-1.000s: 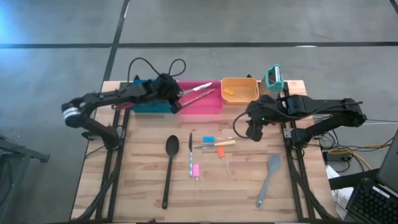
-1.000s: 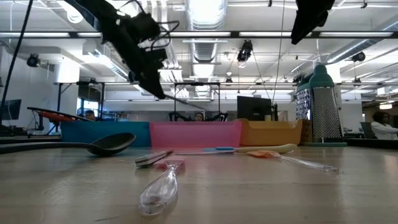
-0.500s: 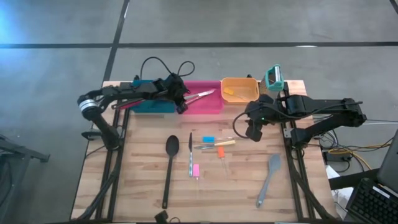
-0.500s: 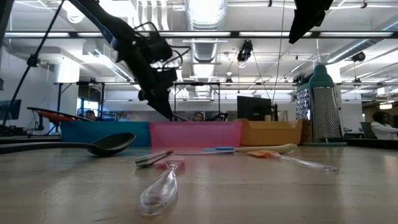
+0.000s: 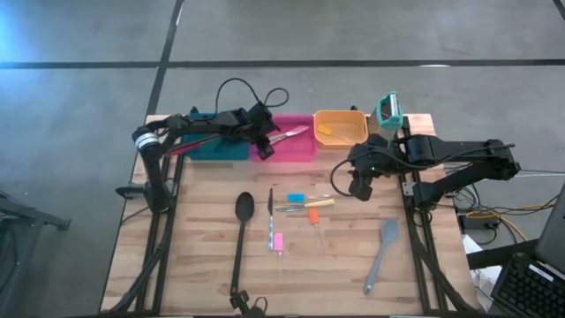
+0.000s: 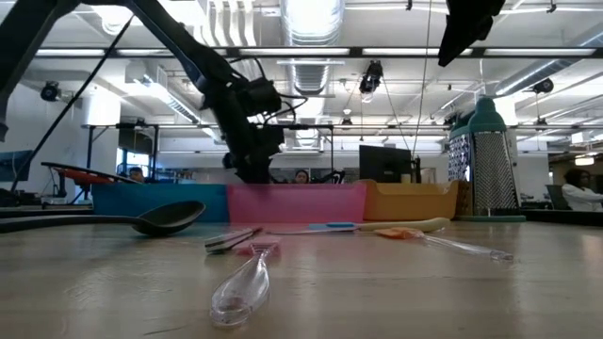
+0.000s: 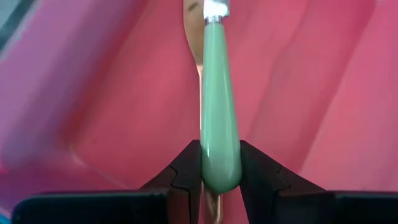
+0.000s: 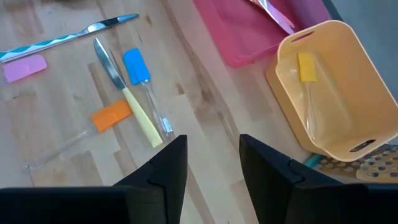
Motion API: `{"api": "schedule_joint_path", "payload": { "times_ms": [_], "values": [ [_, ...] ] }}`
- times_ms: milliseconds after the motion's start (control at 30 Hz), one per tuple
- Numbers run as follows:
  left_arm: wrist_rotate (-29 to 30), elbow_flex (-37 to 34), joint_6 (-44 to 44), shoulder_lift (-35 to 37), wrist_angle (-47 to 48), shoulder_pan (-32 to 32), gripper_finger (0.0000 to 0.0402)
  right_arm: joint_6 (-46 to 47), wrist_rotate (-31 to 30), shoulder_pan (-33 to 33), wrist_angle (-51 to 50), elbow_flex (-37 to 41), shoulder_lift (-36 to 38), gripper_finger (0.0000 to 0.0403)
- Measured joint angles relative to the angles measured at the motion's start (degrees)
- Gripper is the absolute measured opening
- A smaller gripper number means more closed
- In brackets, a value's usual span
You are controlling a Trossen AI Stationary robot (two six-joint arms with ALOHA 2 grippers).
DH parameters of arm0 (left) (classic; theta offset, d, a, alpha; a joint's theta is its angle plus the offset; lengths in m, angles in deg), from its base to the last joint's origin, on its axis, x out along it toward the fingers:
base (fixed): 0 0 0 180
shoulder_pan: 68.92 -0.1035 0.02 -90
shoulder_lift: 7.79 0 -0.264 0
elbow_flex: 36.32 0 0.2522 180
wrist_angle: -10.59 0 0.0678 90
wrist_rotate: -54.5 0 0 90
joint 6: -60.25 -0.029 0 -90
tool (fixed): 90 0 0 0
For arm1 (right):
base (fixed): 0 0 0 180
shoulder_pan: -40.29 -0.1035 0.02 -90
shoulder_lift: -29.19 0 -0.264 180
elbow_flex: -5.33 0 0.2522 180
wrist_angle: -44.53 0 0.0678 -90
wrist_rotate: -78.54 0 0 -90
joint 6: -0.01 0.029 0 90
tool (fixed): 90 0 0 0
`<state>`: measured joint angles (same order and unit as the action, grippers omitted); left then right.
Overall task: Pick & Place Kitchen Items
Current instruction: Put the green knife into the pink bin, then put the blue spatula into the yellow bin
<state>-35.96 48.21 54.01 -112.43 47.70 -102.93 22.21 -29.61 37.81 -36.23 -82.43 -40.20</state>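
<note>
Evidently the sorting runs by type: the teal bin at far left has a red-headed spoon lying across it, and the pink bin beside it takes knives. The left arm reaches across from the table's left edge, low and nearly level, so the left gripper hangs over the pink bin's left end. Its fingers are clenched on the butt of a green-handled knife, blade pointing ahead into the bin, likely for a tidy drop. On the boards wait a black spoon, a cluster of small utensils and a grey spatula. The orange bin holds one yellow-headed piece. The right gripper hovers over bare wood near that cluster, fingers parted and holding nothing.
</note>
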Motion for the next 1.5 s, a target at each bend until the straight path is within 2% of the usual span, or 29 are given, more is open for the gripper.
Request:
{"api": "schedule_joint_path", "payload": {
  "times_ms": [267, 500, 633, 900, 1067, 1333, 1500],
  "values": [
    [0.1, 0.27, -0.52, -0.43, 2.32, -0.27, 0.0083, -0.33, 0.0, 0.0, -0.02, 0.35, 0.0, 0.0125],
    [0.37, 0.23, -1.47, -0.23, 2.62, -0.31, 0.0198, -0.31, 0.02, 0.0, 0.09, 0.64, -0.04, 0.0122],
    [0.36, 0.53, -1.49, -0.21, 4.01, -0.31, 0.0232, -0.15, 0.02, 0.0, 0.07, 0.8, -0.05, 0.0128],
    [-0.17, 7.3, 0.33, -0.15, 15.16, 0.15, 0.0237, 0.15, 0.05, 0.0, 0.07, 0.94, -0.05, 0.0133],
    [-0.55, 8.91, 2.18, 0.46, 16.7, 1.98, 0.0238, 1.23, 0.21, 0.0, 0.13, 0.94, -0.05, 0.0124],
    [-0.53, 7.51, 3.94, 4.34, 16.87, 7.62, 0.0238, 4.43, 1.04, 0.0, 0.44, 0.94, -0.07, 0.0112],
    [1.68, -0.48, 6.09, 10.94, 7.08, 12.41, 0.0238, 4.43, 3.9, -0.04, 1.87, 1.23, -0.11, 0.0103]
  ]
}}
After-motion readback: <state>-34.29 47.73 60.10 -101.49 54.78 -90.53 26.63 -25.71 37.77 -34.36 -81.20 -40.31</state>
